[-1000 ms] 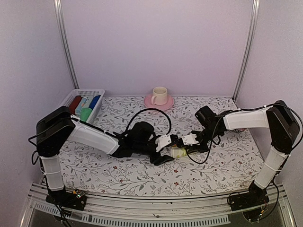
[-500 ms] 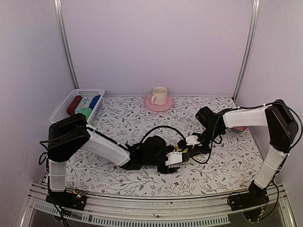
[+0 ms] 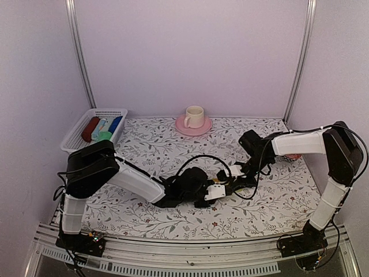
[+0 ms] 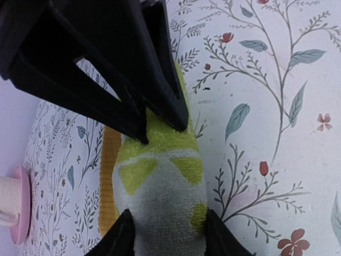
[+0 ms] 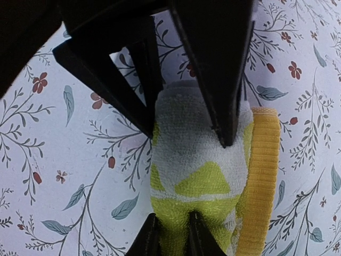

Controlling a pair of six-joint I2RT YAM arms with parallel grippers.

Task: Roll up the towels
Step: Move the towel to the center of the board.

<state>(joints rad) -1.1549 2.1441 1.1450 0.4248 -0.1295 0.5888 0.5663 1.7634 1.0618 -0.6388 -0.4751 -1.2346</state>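
The left end effector (image 4: 162,133) is closing on one end of the rolled yellow towel (image 4: 160,202) and the right end effector pinches the other; uneven pulling could loosen the roll.

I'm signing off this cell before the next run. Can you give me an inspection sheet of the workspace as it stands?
Surface: table under a flower-print cover.
Job's things: pale yellow towel rolled, at mid-table; green towel rolled, in the basket.
Clutter: dark red roll and deep blue roll in the basket; cup on a pink saucer at the back.
Grippers: left gripper, jaws closing on one end of the pale yellow towel; right gripper, jaws closed on the other end.
Cables: black cable loops above the left wrist; another sags beside the right wrist.
Surroundings: plain pale walls, two metal posts.
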